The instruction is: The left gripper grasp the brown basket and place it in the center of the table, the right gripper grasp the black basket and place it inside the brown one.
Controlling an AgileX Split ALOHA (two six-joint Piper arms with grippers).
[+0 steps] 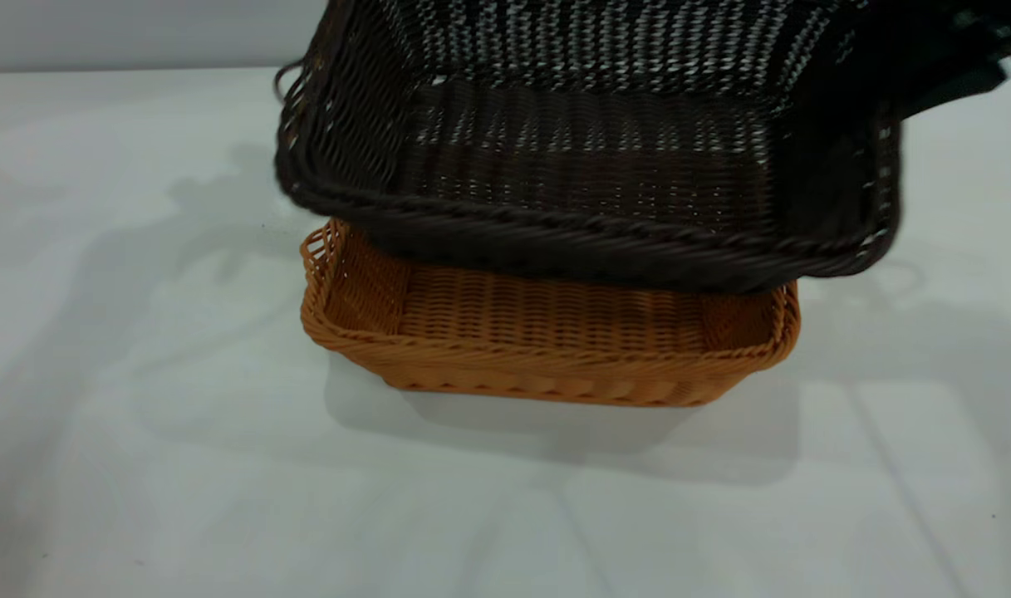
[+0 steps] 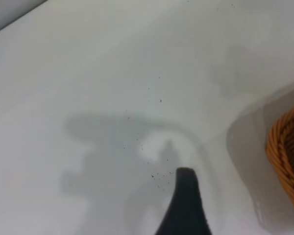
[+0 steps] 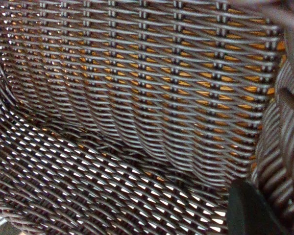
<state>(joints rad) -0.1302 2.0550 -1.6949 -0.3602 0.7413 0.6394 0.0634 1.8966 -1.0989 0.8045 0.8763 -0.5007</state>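
The brown basket stands flat on the table, near its middle. The black basket hangs tilted just above it and hides its back part. My right gripper is shut on the black basket's right wall. In the right wrist view one finger lies inside that wall, and the brown basket shows orange through the black weave. My left gripper is open and empty over bare table. Only one of its fingers shows, beside the brown basket's rim.
Pale tabletop runs all round the baskets. A wall edge shows at the back left. Arm shadows lie on the table to the left of the baskets.
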